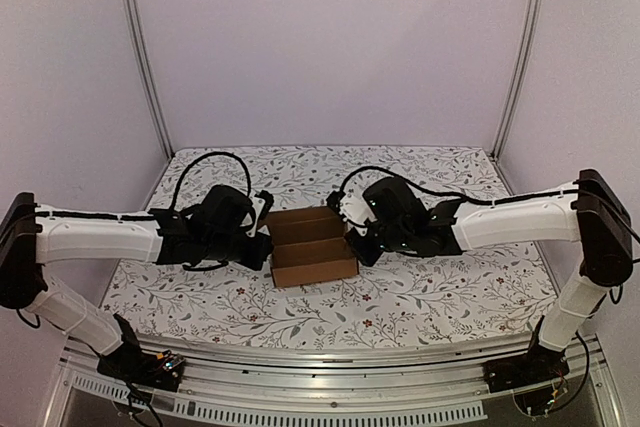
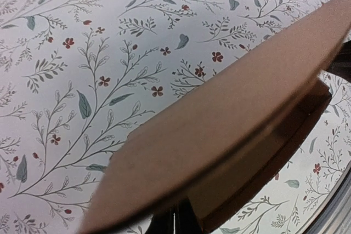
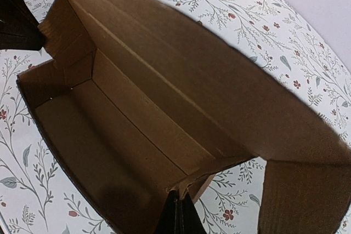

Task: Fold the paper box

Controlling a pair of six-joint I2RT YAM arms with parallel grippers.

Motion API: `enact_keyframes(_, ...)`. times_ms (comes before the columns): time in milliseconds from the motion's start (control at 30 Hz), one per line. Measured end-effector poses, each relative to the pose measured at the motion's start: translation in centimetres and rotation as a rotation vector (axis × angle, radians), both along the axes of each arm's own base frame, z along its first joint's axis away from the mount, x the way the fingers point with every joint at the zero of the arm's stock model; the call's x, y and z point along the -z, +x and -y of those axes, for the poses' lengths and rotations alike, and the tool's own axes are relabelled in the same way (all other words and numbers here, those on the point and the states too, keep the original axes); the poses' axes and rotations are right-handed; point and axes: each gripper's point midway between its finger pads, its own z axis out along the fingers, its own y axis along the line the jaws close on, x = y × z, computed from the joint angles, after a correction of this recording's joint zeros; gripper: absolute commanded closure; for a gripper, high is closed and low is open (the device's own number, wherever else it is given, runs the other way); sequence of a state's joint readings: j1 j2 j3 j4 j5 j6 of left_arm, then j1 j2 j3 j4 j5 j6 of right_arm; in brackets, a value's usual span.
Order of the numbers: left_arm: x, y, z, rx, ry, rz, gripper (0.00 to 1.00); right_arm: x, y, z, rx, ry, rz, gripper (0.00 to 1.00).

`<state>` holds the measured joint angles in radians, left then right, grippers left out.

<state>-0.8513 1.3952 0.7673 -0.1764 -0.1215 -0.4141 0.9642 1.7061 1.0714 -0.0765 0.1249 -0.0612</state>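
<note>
1. The box point(image 1: 312, 245) sits in the middle of the counter point(image 1: 430, 297), plain brown, with its long sides running left to right.
2. The left arm point(image 1: 100, 232) reaches in from the left and its jaws sit at the box's left end. The right arm point(image 1: 520, 219) mirrors it at the right end.
3. The left jaws are fully closed. In the left wrist view a broad flap point(image 2: 230, 119) slants across just above them. We cannot tell whether they pinch any cardboard.
4. The right jaws are fully closed too, with their tips at the rim of the near end wall. We cannot tell whether they pinch it.
5. From the right wrist we see the box open on top, with its floor bare, its end walls raised and 1 long panel leaning outward.
</note>
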Motion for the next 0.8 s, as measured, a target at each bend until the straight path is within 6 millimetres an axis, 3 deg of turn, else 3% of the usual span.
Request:
enact_keyframes(200,0.4,-0.1,0.2,-0.012,0.009,-0.006,1.00,1.6,-0.5,1.5,0.056,-0.043,0.005,1.00)
enact_keyframes(433,0.4,-0.9,1.0,0.010,0.012,-0.004,1.00,0.5,-1.0,2.5,0.093,-0.024,0.025,1.00)
enact_keyframes(800,0.6,-2.5,1.8,0.022,0.054,0.027,1.00,1.2,-1.9,2.8,0.142,-0.026,0.017,0.97)
